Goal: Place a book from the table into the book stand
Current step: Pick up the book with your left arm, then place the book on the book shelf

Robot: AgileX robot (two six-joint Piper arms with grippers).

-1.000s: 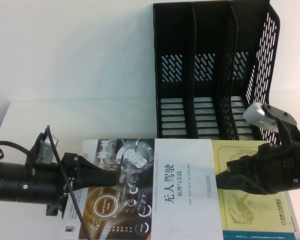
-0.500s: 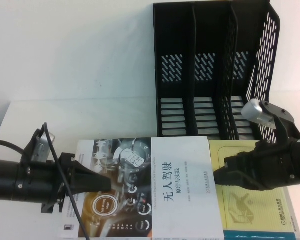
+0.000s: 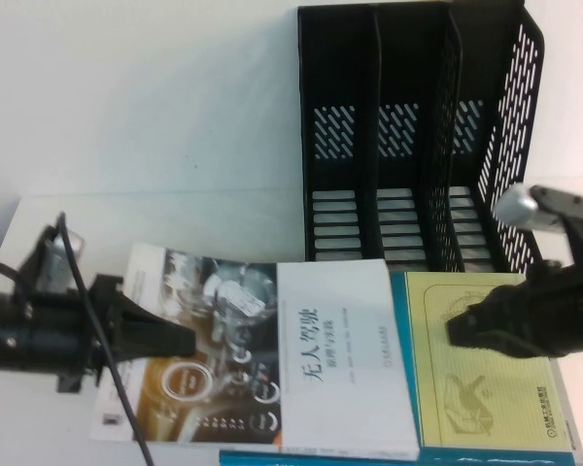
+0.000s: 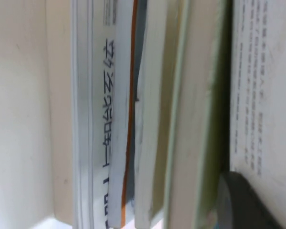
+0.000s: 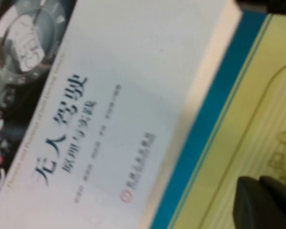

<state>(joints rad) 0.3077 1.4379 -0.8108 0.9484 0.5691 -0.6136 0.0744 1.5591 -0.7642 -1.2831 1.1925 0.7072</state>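
The book (image 3: 272,359), white with dark dashboard artwork and a black Chinese title, lies tilted on a stack at the table's (image 3: 175,218) front. It also shows in the right wrist view (image 5: 128,95). My left gripper (image 3: 187,340) reaches in from the left and is shut on the book's left edge; one dark finger (image 4: 248,202) lies against a printed page. My right gripper (image 3: 457,330) is shut and empty, its tips (image 5: 267,200) over the pale yellow-green book (image 3: 476,388). The black book stand (image 3: 418,136) stands behind, its three slots empty.
The yellow-green book with a blue band (image 5: 214,124) lies right of the book, in front of the stand. More book edges and a spine with Chinese characters (image 4: 109,133) are stacked under the book. The table's left edge (image 3: 10,223) is near my left arm.
My left gripper has drawn back to the left and the book has slid left and turned with it. My right gripper has pulled off the book to the right, over the yellow-green book.
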